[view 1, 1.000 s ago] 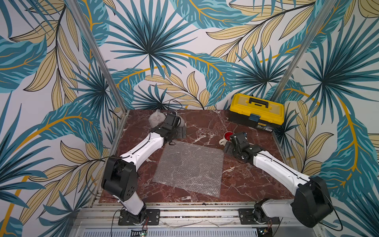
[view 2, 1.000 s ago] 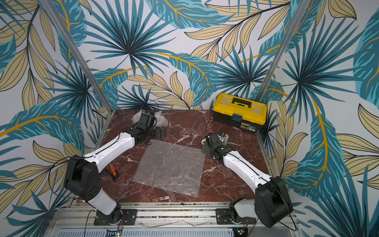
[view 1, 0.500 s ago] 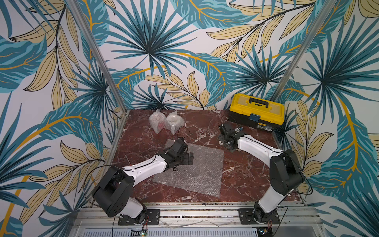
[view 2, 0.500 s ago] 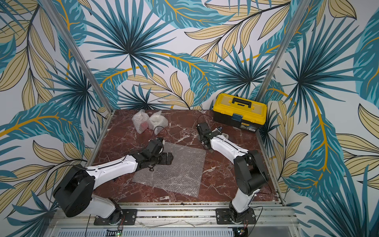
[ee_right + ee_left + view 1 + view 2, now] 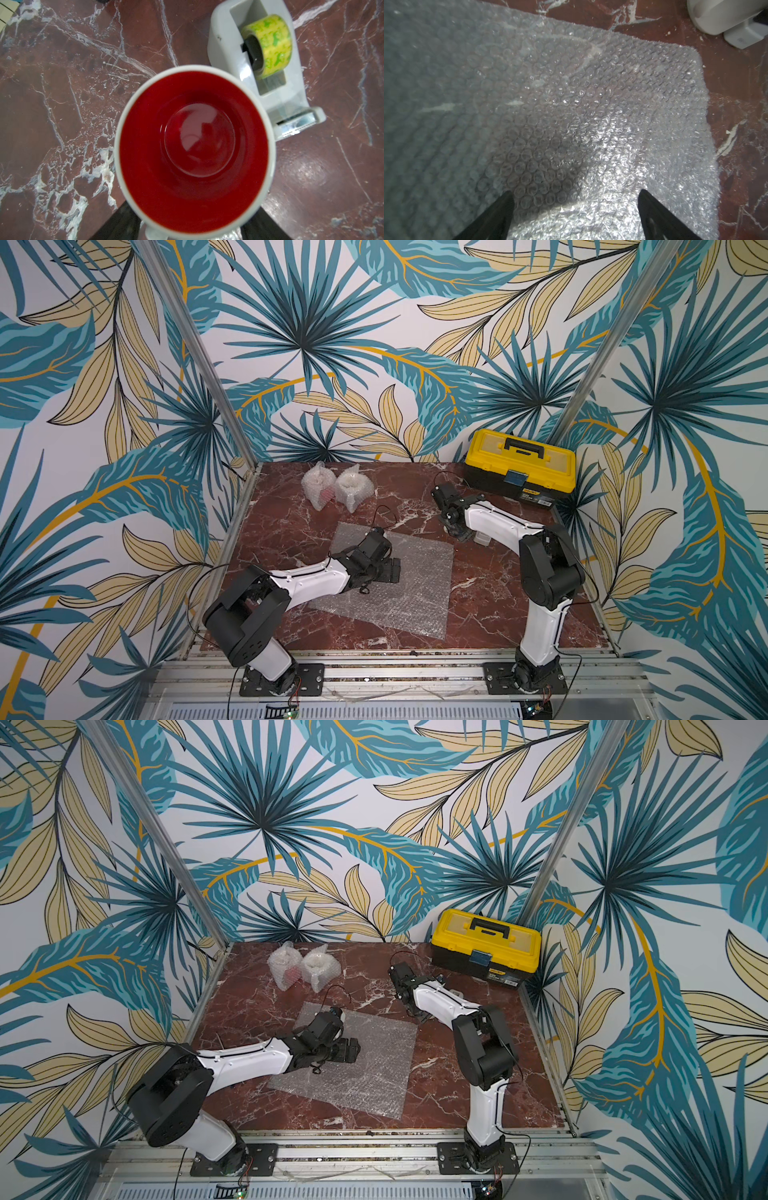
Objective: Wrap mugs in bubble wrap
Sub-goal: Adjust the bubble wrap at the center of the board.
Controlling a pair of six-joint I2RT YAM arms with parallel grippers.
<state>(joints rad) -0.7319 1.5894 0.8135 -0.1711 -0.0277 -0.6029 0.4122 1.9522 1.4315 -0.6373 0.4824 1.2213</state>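
Two wrapped bundles (image 5: 318,487) (image 5: 353,487) sit side by side, touching, at the back left of the marble table (image 5: 291,531), one showing red through the plastic. Nearer the front, the bubble wrap sheet (image 5: 415,585) lies flat mid-table, and the left gripper (image 5: 388,570) hangs low over its left part with its jaws spread wide and nothing between them; its wrist view shows only bubbles between the dark fingers (image 5: 500,214). To the right, off the sheet, the right gripper (image 5: 453,531) points down over the white mug (image 5: 193,145), red inside and upright, which the arm hides in both top views. Its jaws straddle the mug, but whether they press it cannot be told. Just beside the mug stands a grey tape dispenser (image 5: 224,41), and a yellow toolbox (image 5: 519,466) sits in the back right corner.
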